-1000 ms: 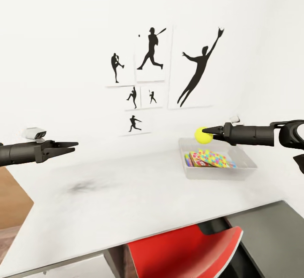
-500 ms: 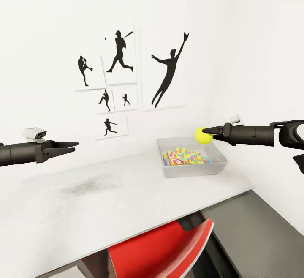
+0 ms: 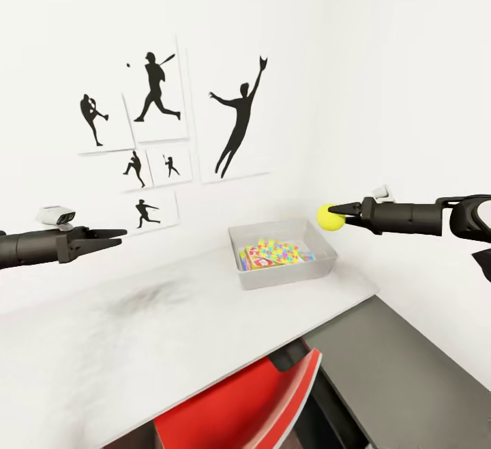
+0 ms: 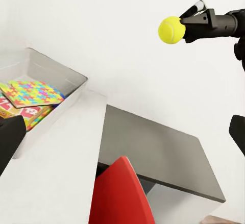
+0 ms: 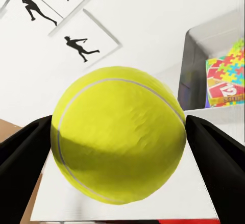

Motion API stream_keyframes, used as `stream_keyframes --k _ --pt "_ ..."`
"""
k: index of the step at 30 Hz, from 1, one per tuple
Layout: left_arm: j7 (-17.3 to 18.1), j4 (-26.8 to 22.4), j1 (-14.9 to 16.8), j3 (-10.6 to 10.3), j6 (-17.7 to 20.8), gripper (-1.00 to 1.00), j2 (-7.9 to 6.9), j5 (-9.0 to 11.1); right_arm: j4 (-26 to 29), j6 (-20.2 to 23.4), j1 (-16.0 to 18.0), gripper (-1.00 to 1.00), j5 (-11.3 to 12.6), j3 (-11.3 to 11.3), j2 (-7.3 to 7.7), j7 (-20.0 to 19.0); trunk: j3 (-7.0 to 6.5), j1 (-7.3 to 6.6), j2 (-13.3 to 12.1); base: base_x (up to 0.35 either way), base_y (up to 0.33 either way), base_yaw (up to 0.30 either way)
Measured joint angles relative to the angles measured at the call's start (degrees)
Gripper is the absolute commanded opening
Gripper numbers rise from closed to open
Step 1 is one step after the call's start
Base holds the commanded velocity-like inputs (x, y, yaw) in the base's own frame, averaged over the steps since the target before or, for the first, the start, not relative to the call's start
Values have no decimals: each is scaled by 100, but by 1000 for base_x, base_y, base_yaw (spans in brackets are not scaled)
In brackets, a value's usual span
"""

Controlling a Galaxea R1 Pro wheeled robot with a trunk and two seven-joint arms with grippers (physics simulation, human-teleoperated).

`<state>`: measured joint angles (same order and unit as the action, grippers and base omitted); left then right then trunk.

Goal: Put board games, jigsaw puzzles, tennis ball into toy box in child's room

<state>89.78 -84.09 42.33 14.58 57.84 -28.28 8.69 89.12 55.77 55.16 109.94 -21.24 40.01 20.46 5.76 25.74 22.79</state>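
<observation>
Two arms reach forward in the head view: the left gripper (image 3: 116,234) hangs over the near left part of the table (image 3: 136,340) with its fingers spread and nothing between them, while the right gripper (image 3: 335,211) is clenched on the yellow tennis ball (image 3: 328,218), held in the air just off the toy box (image 3: 254,278) on its right side and above it. The toy box sits on the table's far right end near the wall, and a jigsaw puzzle (image 3: 278,252) lies on top of the flat boxes stacked inside it. Baseball silhouette posters (image 3: 160,121) hang on the white wall behind, and a red chair (image 3: 252,408) is tucked under the table's near edge. In the left wrist view, the tennis ball (image 4: 171,30) is pinched at the tip of the right gripper (image 4: 182,26), well apart from the toy box (image 4: 61,71), where the jigsaw puzzle (image 4: 33,92) rests on a red-lettered box. In the right wrist view, the tennis ball (image 5: 120,134) sits between the two dark fingers (image 5: 219,157), with the toy box (image 5: 199,60) and the jigsaw puzzle (image 5: 229,68) beyond it.
</observation>
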Motion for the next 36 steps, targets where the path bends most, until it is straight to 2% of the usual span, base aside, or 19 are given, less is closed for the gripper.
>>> stream_keyframes --k 18,26,29,31,32,33,34,36 --pt "0 0 0 0 0 100 28 -5 -1 -2 0 -100 4 2 5 -9 -69 0 0 1 10 -256" --pt "-1 2 -2 2 0 100 27 -15 8 -9 2 -100 20 -6 -57 13 -77 0 -1 0 9 -56" --pt "-1 35 -2 1 -6 100 6 -31 14 5 2 -100 -132 -8 -249 80 -77 0 -1 0 0 -2" --pt "-1 95 -2 1 -8 100 3 -37 9 35 2 -100 -422 -9 -424 228 -77 1 -1 0 0 0" --pt "-1 114 -2 1 -8 100 2 -37 8 55 2 -100 -626 -5 -540 372 -77 1 -1 0 0 0" --pt "-1 131 -1 1 -9 100 -2 -39 2 75 2 -100 -917 3 -732 627 -77 1 -1 0 0 0" --pt "-1 140 -2 4 -9 100 -7 -39 0 83 2 -100 -1080 12 -866 801 -77 1 -1 0 0 0" --pt "-1 153 -2 8 -9 100 -13 -44 -4 103 2 -100 -1247 29 -1099 1064 -77 1 -1 0 0 0"
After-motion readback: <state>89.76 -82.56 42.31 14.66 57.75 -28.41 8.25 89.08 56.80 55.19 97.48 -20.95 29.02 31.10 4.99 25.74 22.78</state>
